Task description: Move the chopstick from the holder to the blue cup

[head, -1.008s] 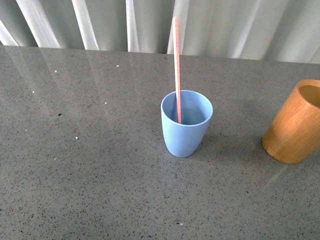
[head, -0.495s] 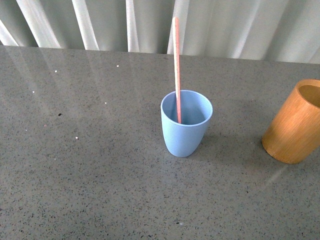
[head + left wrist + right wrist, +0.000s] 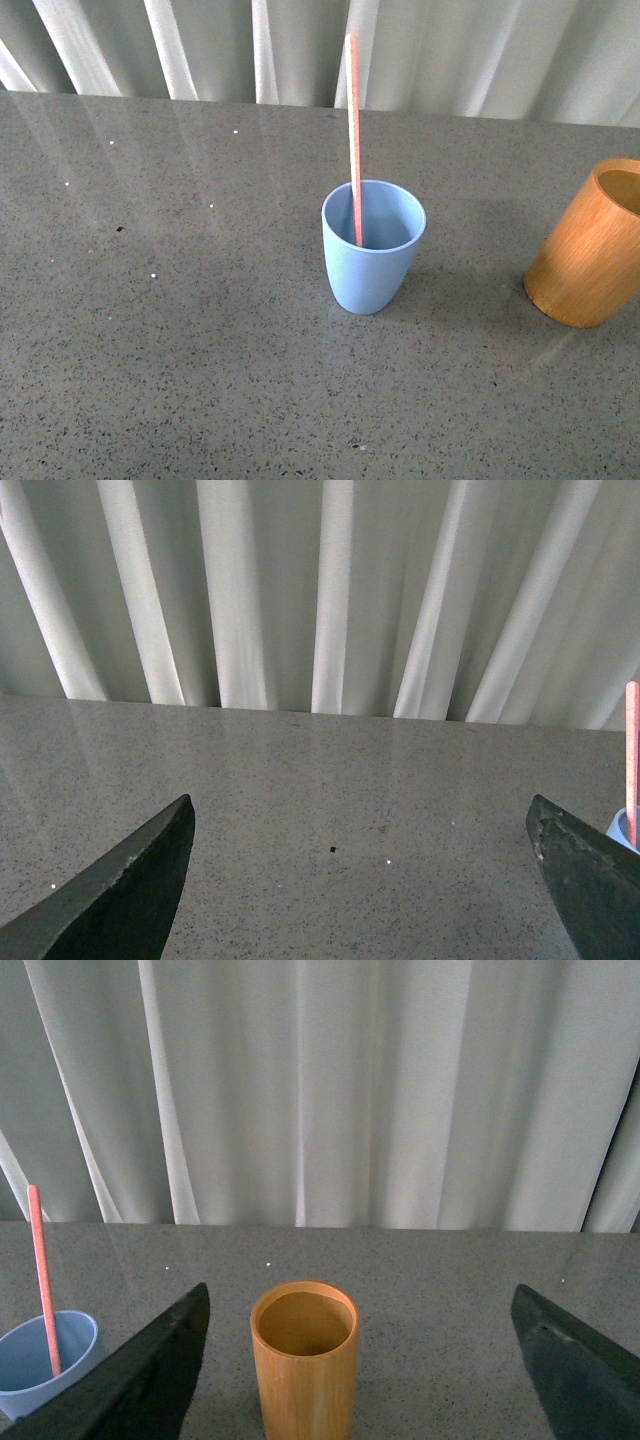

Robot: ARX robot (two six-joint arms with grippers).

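Fingers of my left gripper (image 3: pixel 360 880) are spread wide with nothing between them, only bare tabletop (image 3: pixel 330 780) ahead. My right gripper (image 3: pixel 360 1370) is just as wide open and empty, and the holder (image 3: pixel 304 1358) stands upright on the table straight in front of it, its mouth showing no stick inside. Neither arm appears in the front view, so both are pulled back from the work.

Out from there, the chopstick (image 3: pixel 353 130) stands in the blue cup (image 3: pixel 372 247), leaning against the far side of the rim and rising well above it. The cup sits near the middle of the table, well apart from the holder at the right edge of the front view.

I judge the transfer done: the stick is where the task wants it and nothing holds it. What remains, if anything, is to keep clear; a careless sweep past the tall stick could tip the light cup.

Behind the table hangs a pale pleated curtain (image 3: pixel 330 1090). Nothing stands in the way.
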